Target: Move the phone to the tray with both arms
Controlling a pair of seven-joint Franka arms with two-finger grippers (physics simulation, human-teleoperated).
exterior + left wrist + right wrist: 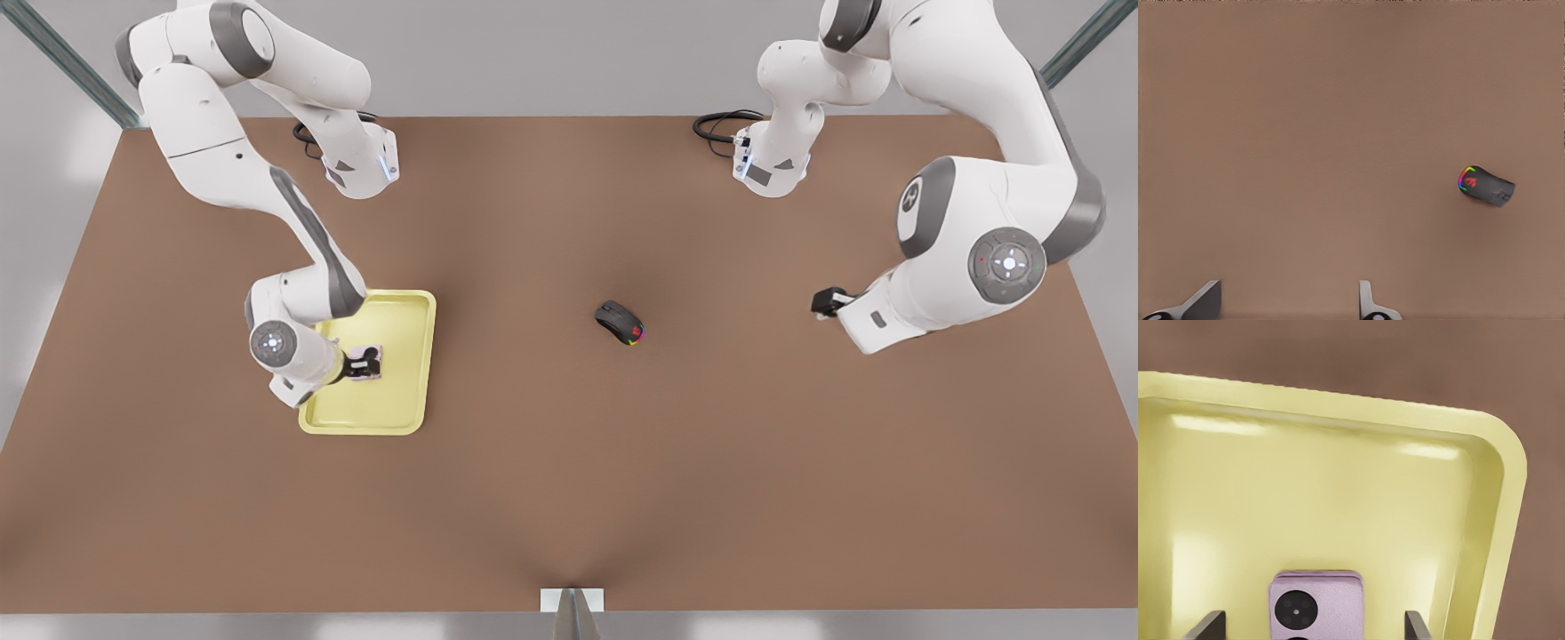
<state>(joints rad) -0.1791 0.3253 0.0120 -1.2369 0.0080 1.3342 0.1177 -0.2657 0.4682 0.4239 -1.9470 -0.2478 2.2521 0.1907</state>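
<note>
The pale pink phone (pixel 370 364) (pixel 1317 603) lies flat in the pale yellow tray (pixel 402 391) (pixel 1338 493), its black round lenses facing up. My right gripper (pixel 358 364) (pixel 1315 625) hangs over the tray at the front view's left, open. Its fingers (pixel 1210 625) stand on either side of the phone with gaps between. My left gripper (pixel 823 302) (pixel 1285 303) waits above bare table at the front view's right, open and holding nothing.
A black computer mouse (pixel 621 322) (pixel 1486 185) with coloured lights lies near the table's middle. Black cables (pixel 720 124) coil by the arm bases at the back edge. A small white block (pixel 572 600) sits at the front edge.
</note>
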